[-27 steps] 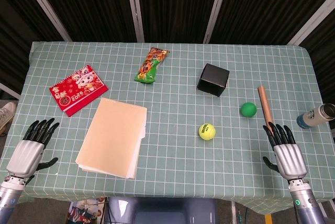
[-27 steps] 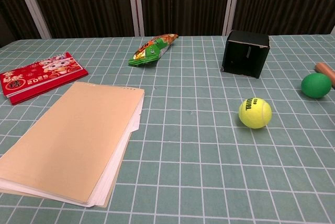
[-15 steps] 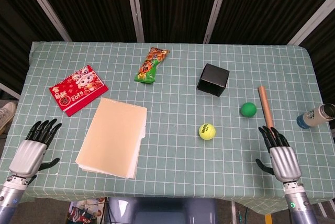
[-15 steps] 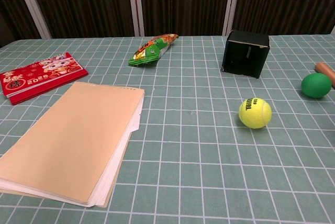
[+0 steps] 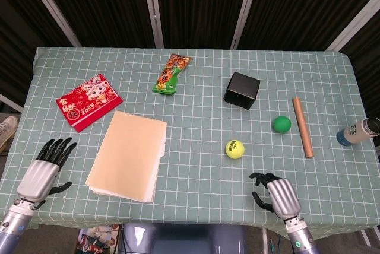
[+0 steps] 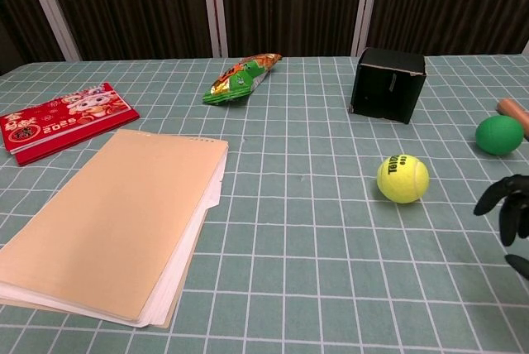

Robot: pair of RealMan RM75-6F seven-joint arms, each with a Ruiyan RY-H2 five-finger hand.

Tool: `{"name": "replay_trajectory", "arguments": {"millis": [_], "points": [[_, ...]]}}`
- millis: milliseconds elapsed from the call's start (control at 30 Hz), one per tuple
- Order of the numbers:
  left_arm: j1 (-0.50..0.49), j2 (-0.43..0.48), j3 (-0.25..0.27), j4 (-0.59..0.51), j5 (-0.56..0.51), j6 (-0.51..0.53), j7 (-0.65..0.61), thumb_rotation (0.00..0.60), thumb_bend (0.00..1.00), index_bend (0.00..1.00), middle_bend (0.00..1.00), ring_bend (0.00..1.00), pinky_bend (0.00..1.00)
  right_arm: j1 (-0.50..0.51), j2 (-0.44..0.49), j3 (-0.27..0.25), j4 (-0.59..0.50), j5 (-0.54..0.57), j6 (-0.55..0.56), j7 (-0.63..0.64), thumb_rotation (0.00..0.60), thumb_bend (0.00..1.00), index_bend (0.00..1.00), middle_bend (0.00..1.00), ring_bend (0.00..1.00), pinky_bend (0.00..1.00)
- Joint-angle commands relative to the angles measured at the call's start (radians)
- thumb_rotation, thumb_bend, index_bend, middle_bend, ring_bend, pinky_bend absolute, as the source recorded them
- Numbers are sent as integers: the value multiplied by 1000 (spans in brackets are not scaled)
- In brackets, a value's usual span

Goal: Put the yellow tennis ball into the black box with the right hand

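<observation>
Yellow tennis ball (image 5: 234, 149) lies between green ball (image 5: 281, 124) and folder (image 5: 127, 155).

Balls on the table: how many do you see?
2. The tennis ball lies near the table's middle right, in front of the black box. The green ball lies further right, beside the wooden stick. None seems hidden.

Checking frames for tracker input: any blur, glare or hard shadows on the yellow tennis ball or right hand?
Head view: yellow tennis ball sharp, even light, only a faint soft shadow; right hand crisp, no glare. Chest view: the ball's print is readable and its shadow soft; the hand is cropped by the right edge, dark fingers slightly soft.
</observation>
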Motion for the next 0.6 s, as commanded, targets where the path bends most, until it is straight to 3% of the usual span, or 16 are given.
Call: {"name": "replay_trajectory", "arguments": {"millis": [33,600], "points": [[0,-3,-1,1,5,7,1,600,76,0,0,0,0,19,-21,4,-4,-2,-29,-9,600,424,373,537,476,694],[1,-7,-13,8,-11,13,-3,600,76,0,0,0,0,119,-89,68,-8,112,-225,-14,600,424,373,537,476,694]]}}
